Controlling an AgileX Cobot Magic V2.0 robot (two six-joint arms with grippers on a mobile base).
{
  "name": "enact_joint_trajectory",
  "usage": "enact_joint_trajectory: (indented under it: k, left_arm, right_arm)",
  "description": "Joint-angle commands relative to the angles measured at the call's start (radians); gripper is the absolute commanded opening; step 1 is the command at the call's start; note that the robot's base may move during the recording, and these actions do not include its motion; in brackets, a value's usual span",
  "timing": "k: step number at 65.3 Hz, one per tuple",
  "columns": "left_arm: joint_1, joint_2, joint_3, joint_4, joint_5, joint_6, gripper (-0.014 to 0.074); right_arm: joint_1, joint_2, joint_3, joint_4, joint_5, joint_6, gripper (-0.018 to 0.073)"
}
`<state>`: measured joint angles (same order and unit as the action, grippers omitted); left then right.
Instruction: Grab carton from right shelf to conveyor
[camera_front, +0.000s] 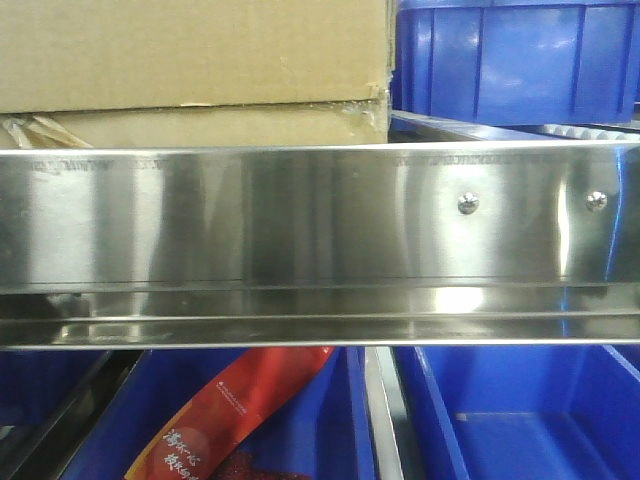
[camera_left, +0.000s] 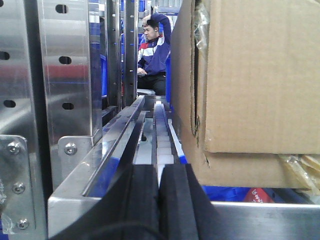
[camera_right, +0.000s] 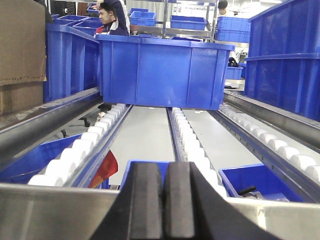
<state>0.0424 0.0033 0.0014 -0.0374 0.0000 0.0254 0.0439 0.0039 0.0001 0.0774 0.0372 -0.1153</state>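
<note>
The brown cardboard carton sits on the stainless-steel shelf, at the upper left of the front view, above the mirror-like front rail with two screw heads. In the left wrist view the carton fills the right side, and my left gripper is shut and empty just in front of the shelf rail, left of the carton's near corner. My right gripper is shut and empty before the rail, with a strip of the carton at the far left. The conveyor is in view.
A blue bin stands on the white rollers ahead of the right gripper; more blue bins stand at the right. Lower-level bins hold a red packet. A steel upright stands at left. A person sits behind.
</note>
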Motion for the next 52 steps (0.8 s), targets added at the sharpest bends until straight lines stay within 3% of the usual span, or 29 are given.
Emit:
enact_joint_trajectory:
  k: [1, 33, 52]
  left_arm:
    - [-0.005, -0.003, -0.001, -0.003, -0.02, 0.003, -0.001]
    - [-0.005, -0.003, -0.001, -0.003, -0.02, 0.003, -0.001]
    - [-0.005, -0.003, -0.001, -0.003, -0.078, 0.003, -0.001]
  right_arm:
    - [-0.004, -0.004, 0.0, 0.005, -0.022, -0.004, -0.006]
    - [-0.004, -0.004, 0.0, 0.005, -0.022, -0.004, -0.006]
    - [-0.004, -0.004, 0.0, 0.005, -0.136, -0.004, -0.006]
